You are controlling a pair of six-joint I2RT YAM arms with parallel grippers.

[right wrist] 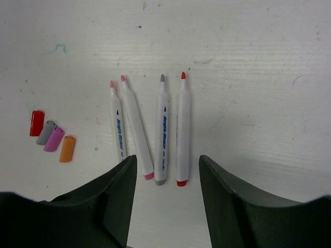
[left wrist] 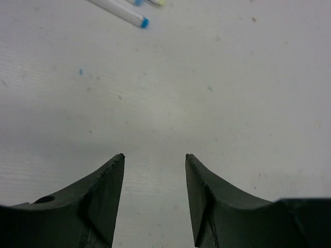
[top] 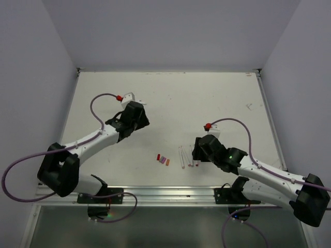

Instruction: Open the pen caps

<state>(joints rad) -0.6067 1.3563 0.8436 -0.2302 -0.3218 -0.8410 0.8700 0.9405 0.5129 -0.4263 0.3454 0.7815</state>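
Lying parallel, 4 pens (right wrist: 161, 129), tips away from R end effector (right wrist: 167, 157), released; L end effector (left wrist: 154, 155) released.

On the white table (top: 170, 93), uncapped pens (right wrist: 161, 129) lie beside four loose caps (right wrist: 54, 139).

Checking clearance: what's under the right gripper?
Four uncapped pens lie on the table below the open right gripper, nothing held. One finger hides the orange-tipped pen's rear end.

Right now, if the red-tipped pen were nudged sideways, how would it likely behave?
The red-tipped pen looks like a round, rigid plastic barrel lying flat, so it would probably roll rather than bend. It seems light, and would likely bump the grey-tipped pen close beside it.
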